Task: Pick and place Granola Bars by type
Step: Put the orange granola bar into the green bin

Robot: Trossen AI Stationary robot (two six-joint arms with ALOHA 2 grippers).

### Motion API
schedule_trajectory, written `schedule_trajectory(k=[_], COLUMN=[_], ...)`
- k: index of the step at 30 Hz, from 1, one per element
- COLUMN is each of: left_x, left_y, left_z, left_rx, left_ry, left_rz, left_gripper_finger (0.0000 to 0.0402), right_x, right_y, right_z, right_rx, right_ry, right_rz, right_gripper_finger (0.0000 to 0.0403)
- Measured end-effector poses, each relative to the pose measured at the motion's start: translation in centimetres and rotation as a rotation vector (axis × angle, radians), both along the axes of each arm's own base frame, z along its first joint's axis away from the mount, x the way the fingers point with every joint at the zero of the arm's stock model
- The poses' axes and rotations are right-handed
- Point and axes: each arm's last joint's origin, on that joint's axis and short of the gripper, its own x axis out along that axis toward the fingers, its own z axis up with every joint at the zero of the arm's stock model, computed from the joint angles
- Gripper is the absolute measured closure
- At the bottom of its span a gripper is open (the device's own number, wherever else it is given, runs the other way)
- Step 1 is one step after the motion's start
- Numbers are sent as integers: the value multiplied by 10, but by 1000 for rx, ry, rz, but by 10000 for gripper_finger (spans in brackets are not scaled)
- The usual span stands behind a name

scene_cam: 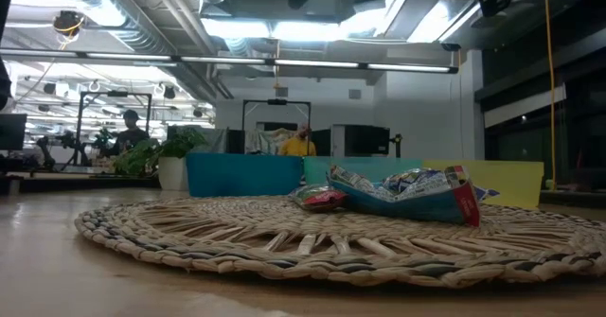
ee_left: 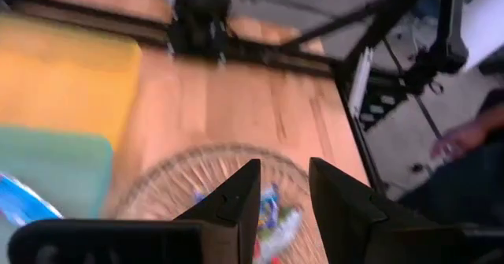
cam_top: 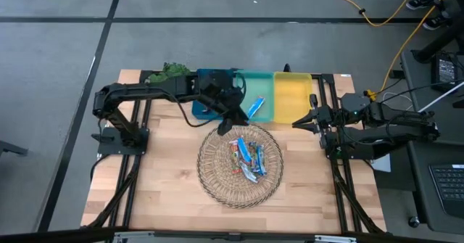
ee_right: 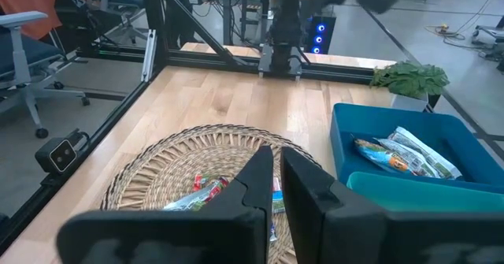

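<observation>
Wicker first, since it lies nearest: a round woven mat (cam_top: 239,165) at the middle of the wooden table (cam_top: 152,178), with a small heap of Granola Bars (cam_top: 247,159) on it, shiny crinkled wrappers, mostly bright blue with silver-white patches and a touch of red (the low view shows one reddish bar lying just beside the blue ones); above the mat's far edge hangs the left gripper (cam_top: 233,121), fingers parted a little with nothing between them, so empty as far as I can judge; to the side, near the table's right edge, the right gripper (cam_top: 299,124) waits with its fingers pinched together on nothing; beyond the mat stand three trays in a row, the blue tray (cam_top: 205,112) holding a couple of bars already, the green tray (cam_top: 255,83) with one blue bar (cam_top: 256,107) lying in it, the yellow tray (cam_top: 291,98) bare as far as I can see; a leafy plant (cam_top: 171,70) sits at the far corner; the step in hand looks like going back for another bar, and to do it well I'd spread the fingers wider first, come straight down on a single bar at the heap's edge, and pinch across its narrow width so the slippery wrapper doesn't drag its neighbours along
</observation>
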Motion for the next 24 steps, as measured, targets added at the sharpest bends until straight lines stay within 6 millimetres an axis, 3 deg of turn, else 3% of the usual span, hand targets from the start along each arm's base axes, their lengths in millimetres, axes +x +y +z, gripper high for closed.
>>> schedule_trajectory(k=[12, 24], left_x=[-15, -16], left_y=[-34, -61], left_z=[-20, -21], left_rx=[-99, -88], left_ry=[329, 361], left_rz=[119, 295], left_gripper_finger=[300, 300], right_x=[0, 0], right_y=[0, 0], right_z=[0, 0], right_rx=[0, 0], right_ry=[0, 0], right_rz=[0, 0], right_gripper_finger=[370, 370])
